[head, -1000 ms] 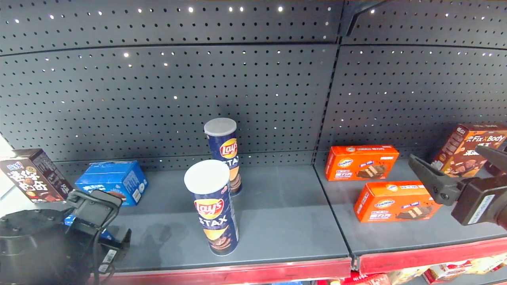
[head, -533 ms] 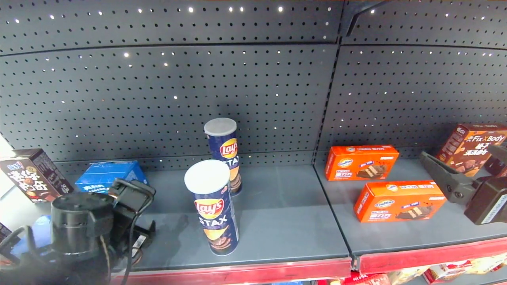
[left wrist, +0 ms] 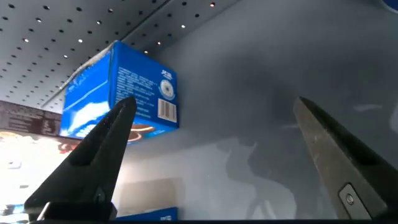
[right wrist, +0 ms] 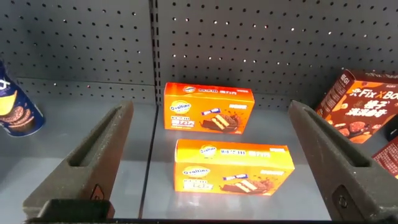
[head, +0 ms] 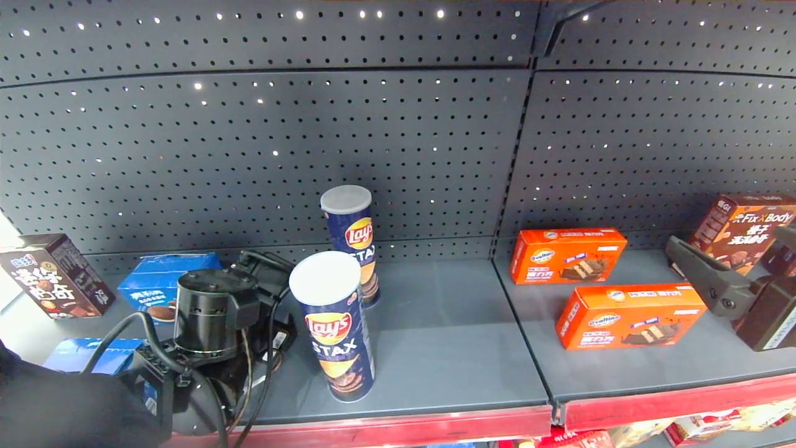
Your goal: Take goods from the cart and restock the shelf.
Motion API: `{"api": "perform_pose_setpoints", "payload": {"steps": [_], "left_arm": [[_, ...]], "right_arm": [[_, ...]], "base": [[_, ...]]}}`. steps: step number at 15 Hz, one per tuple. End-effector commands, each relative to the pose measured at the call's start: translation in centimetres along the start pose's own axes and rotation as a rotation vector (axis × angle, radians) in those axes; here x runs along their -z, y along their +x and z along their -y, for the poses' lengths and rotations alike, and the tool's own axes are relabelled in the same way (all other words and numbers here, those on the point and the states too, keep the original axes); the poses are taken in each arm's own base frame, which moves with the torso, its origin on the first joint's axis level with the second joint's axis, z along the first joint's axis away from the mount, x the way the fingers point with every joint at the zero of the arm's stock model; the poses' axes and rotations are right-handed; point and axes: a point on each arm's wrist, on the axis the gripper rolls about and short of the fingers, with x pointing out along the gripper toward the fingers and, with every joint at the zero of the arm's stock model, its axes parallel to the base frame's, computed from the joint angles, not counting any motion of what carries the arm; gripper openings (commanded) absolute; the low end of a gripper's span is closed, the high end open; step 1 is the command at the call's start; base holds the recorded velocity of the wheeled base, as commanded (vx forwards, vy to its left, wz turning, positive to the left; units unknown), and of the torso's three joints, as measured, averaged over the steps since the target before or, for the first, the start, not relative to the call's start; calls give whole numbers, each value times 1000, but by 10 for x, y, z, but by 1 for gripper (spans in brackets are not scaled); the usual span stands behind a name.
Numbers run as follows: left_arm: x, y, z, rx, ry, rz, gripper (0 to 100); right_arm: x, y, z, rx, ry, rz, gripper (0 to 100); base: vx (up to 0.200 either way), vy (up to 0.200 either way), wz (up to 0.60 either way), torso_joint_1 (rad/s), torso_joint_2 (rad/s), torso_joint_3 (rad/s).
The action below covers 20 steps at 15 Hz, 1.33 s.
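The left gripper (left wrist: 214, 106), fingers apart and empty, has swung from the head view's lower left to near the front crisp tube (head: 333, 323) on the shelf (head: 448, 336), while the right gripper (right wrist: 211, 109), equally spread, has eased rightward, so neither carries stock to place yet.

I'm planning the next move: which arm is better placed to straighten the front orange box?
Right, probably: the right gripper, open, faces the front orange box, while the left gripper sits by the blue box, beyond the front chip can.
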Motion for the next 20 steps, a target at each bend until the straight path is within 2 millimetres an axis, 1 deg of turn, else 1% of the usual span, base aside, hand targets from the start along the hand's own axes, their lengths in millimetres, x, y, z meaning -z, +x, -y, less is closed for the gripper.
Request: {"api": "perform_pose_setpoints", "payload": {"steps": [1, 5, 7, 14, 16, 18, 19, 20], "left_arm": [[0, 1, 2, 2, 0, -2, 100], [-1, 0, 1, -15, -15, -4, 100], [-3, -4, 0, -35, -50, 1, 100], [-14, -22, -18, -142, -115, 37, 100], [-19, -31, -14, -140, -137, 59, 100], [-22, -41, -4, -154, -215, 76, 100], [-29, -46, 9, -202, -295, 85, 100], [-35, -47, 13, -205, -334, 96, 100]], "right_arm": [[1, 1, -2, -2, -6, -5, 100], [2, 1, -2, -3, -9, -7, 100], [7, -1, 0, -4, -19, -16, 100], [10, -4, 2, -7, -23, -20, 100], [11, -4, 2, -7, -25, -21, 100], [12, -4, 2, -7, -28, -24, 100], [15, -5, 3, -8, -33, -28, 100], [15, -6, 4, -8, -30, -26, 100]], "base": [[0, 0, 0, 0, 0, 0], [0, 0, 0, 0, 0, 0], [0, 0, 0, 0, 0, 0], [0, 0, 0, 0, 0, 0], [0, 0, 0, 0, 0, 0], [0, 0, 0, 0, 0, 0], [0, 0, 0, 0, 0, 0], [0, 0, 0, 0, 0, 0]]}}
